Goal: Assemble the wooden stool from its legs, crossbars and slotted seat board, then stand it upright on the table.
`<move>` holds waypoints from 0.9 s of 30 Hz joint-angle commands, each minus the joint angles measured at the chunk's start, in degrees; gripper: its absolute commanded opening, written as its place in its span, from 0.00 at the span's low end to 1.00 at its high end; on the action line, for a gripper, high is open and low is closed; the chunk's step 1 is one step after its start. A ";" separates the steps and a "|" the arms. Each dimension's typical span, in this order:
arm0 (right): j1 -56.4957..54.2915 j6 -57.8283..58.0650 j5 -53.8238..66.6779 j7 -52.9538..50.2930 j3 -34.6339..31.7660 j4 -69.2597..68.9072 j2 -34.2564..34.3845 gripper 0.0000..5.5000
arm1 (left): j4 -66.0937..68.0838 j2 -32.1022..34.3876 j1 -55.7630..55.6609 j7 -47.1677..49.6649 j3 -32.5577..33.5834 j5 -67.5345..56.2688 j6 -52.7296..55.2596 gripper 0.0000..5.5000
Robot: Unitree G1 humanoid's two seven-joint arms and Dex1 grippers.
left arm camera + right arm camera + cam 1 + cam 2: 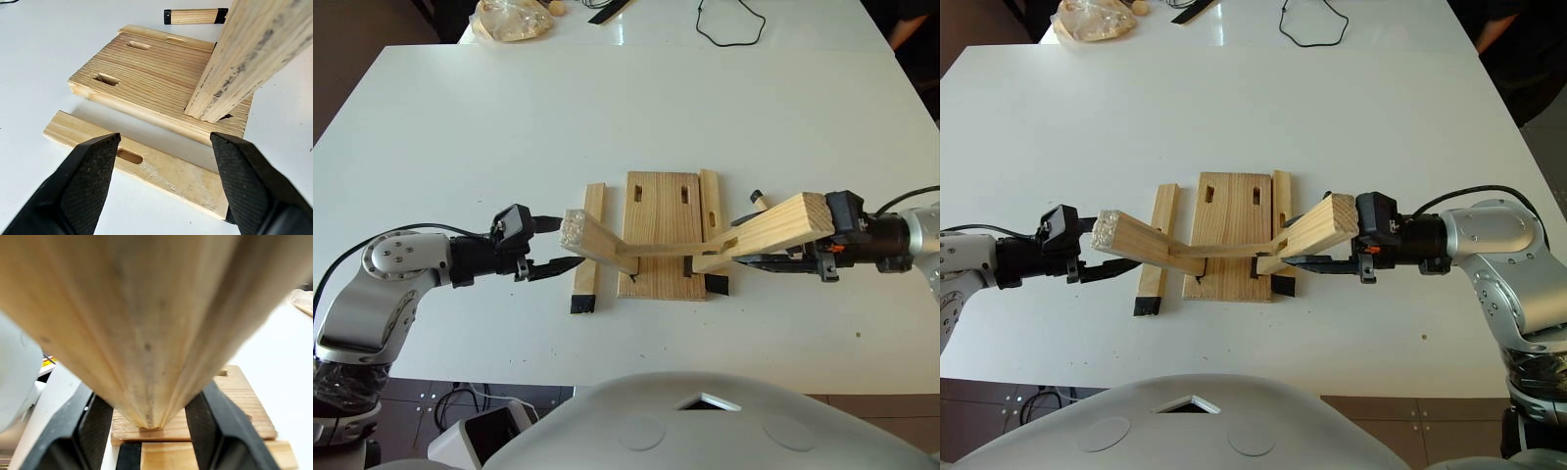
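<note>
Two hands | left hand [553,245] open beside left leg [602,247] | right hand [754,260] clamped on right leg [773,227]

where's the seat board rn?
Table centre, head views: seat board lies flat between left bar and right bar, under the leg held by the right end effector.

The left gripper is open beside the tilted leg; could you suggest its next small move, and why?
I would probably ease the left gripper forward and close it on the left leg. Its fingers stand open just short of that leg's top, while the right gripper holds the right leg; both legs lean outward from the seat board, joined by the crossbar.
</note>
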 commanded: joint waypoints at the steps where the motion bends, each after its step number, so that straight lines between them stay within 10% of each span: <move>1: 1.05 0.37 0.36 -0.50 0.48 -0.28 0.37 0.37 | -0.87 -0.52 -0.73 0.17 -0.98 0.40 0.88 0.62; 27: -0.14 -6.53 -6.16 4.62 6.65 6.96 -3.92 0.37 | -4.58 -3.91 0.44 3.59 -3.13 1.24 1.88 0.62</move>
